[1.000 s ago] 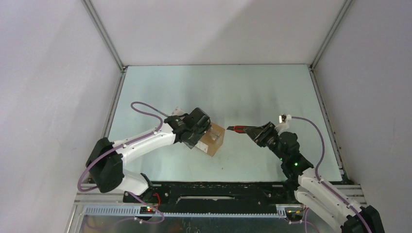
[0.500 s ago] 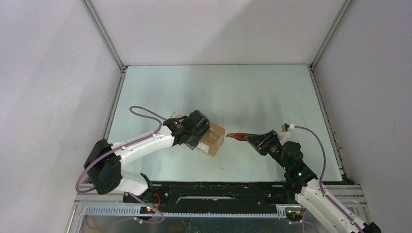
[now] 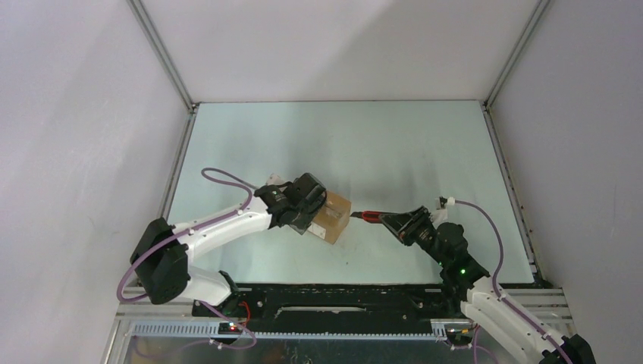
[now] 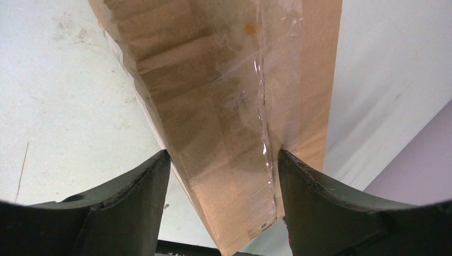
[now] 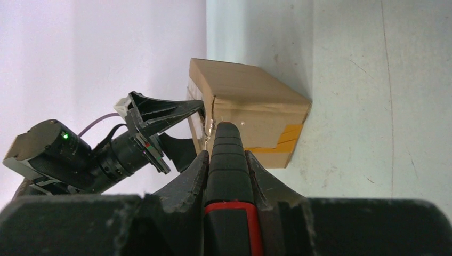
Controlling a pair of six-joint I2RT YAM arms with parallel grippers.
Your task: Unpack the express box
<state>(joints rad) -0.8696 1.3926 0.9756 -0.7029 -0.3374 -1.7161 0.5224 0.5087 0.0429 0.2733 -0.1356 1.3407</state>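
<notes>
The express box (image 3: 334, 214), a small brown carton sealed with clear tape, sits tilted on the table left of centre. My left gripper (image 3: 313, 208) holds it from the left. In the left wrist view both fingertips press the sides of the express box (image 4: 224, 106), with my left gripper (image 4: 223, 157) shut on it. My right gripper (image 3: 396, 221) is shut on a red-and-black utility knife (image 3: 371, 215) that points left. In the right wrist view the knife (image 5: 228, 176) sits between the fingers of the right gripper (image 5: 226, 154), its tip at the taped seam of the box (image 5: 250, 101).
The pale green table (image 3: 341, 136) is enclosed by grey walls on the left, back and right. A metal rail (image 3: 341, 311) with the arm bases runs along the near edge. A yellow tape strip (image 5: 285, 137) marks the box's lower side.
The left jaws have narrowed onto the box. The right arm has moved slightly toward the near edge, keeping the knife's tip close to the box.
</notes>
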